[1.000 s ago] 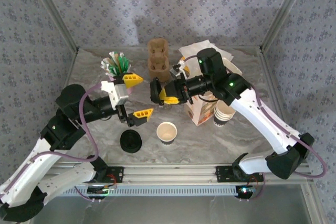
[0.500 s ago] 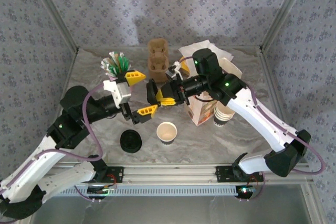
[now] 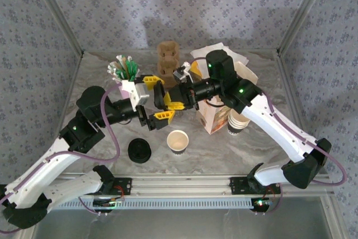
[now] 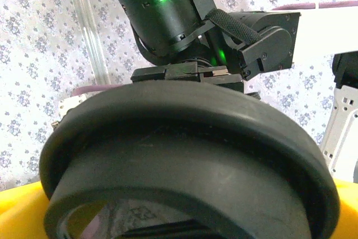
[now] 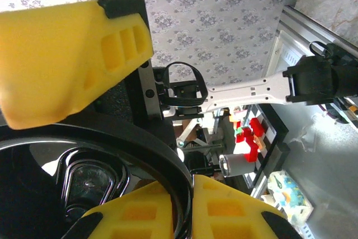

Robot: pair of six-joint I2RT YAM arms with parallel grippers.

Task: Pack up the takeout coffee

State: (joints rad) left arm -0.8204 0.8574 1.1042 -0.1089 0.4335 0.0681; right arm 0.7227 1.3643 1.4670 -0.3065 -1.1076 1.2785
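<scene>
- Since the earlier frame, the left end effector (image 3: 157, 98) has swung in to meet the right end effector (image 3: 171, 100). Both now hang above and just behind the open coffee cup (image 3: 178, 141).
- The right end effector is pinched narrow on the rim of a black lid (image 4: 190, 138), holding it on edge, apparently to hand it over.
- The left end effector gapes wide, its yellow fingers (image 4: 17, 216) flanking the lid; whether they touch it cannot be told.
- The coffee cup stands uncapped on the worktop (image 3: 224, 149), so packing likely waits on that lid.
- A lid stack (image 3: 139, 150) lies left of the cup. A cup stack (image 3: 238, 120) stands to its right, partly hidden by the right arm.
- The cup's contents are too small to make out.
</scene>
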